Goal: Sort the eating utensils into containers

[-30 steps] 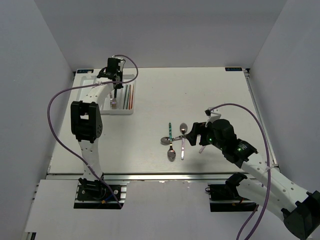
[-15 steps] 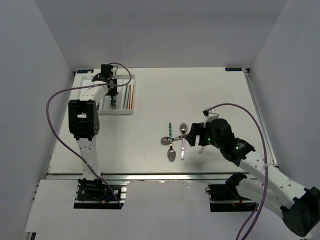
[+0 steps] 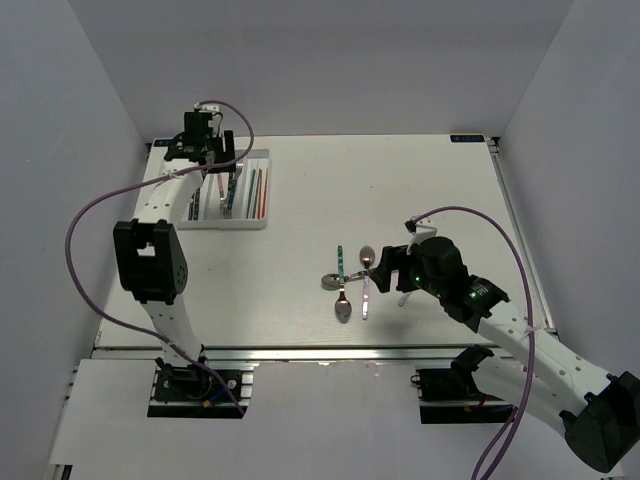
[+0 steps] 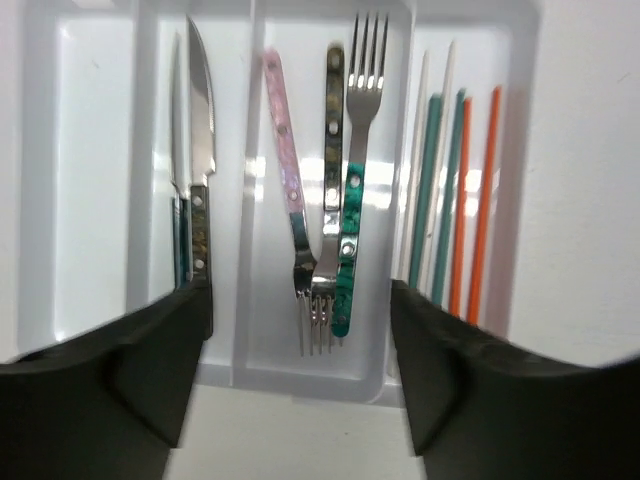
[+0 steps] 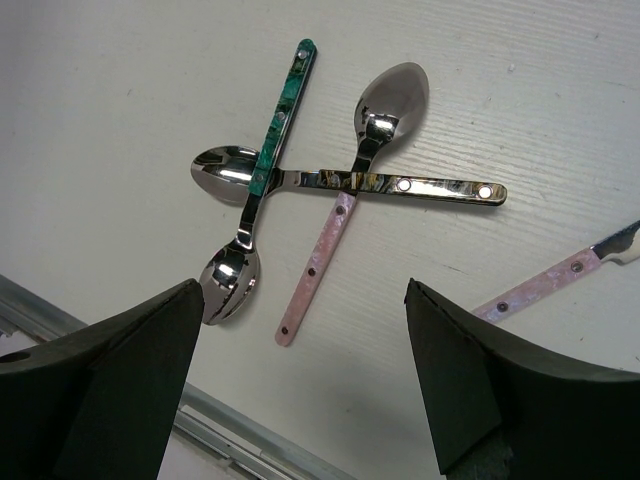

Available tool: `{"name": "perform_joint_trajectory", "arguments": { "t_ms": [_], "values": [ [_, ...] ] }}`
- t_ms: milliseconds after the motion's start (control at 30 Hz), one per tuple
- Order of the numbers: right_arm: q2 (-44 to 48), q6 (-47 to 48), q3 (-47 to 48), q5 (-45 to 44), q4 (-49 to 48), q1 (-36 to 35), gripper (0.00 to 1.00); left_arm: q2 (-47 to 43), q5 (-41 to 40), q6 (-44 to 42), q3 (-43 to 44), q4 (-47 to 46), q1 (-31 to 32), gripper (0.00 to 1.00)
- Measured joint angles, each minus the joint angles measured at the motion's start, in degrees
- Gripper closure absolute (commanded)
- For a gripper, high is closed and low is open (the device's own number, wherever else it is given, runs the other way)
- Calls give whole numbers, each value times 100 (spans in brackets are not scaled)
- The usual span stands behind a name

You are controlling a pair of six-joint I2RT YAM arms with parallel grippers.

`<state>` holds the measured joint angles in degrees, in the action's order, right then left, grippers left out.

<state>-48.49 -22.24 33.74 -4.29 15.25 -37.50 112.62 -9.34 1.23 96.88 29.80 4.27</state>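
The white tray (image 3: 243, 224) stands at the table's far left. In the left wrist view its compartments (image 4: 90, 180) hold knives (image 4: 198, 150), a pink-handled fork (image 4: 284, 170), a dark patterned fork (image 4: 331, 150), a teal-handled fork (image 4: 352, 215) and chopsticks (image 4: 455, 200). My left gripper (image 4: 300, 405) hovers open over the tray, holding nothing. At mid-table lie three crossed spoons: teal-handled (image 5: 268, 170), pink-handled (image 5: 335, 235) and dark-handled (image 5: 420, 186). A pink-handled knife (image 5: 550, 283) lies to their right. My right gripper (image 5: 305, 375) hangs open just above them, empty.
White walls close in the table on three sides. An aluminium rail (image 5: 235, 432) runs along the near edge, just below the spoons. Purple cables (image 3: 90, 215) loop beside each arm.
The left gripper has opened and let go of the teal-handled fork, which now lies in the tray with the other forks. The left wrist has drawn back and left. The right arm has barely moved.
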Motion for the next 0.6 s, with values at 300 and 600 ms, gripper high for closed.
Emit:
{"name": "perform_joint_trajectory", "arguments": {
  "t_ms": [300,600],
  "values": [
    [2,-13,2,-140,7,0,13,-1427,216,522,-308,-258,820,2],
    [483,-243,254,-1021,702,0,14,-1537,616,793,-1694,-402,3112,5]
  ]
}}
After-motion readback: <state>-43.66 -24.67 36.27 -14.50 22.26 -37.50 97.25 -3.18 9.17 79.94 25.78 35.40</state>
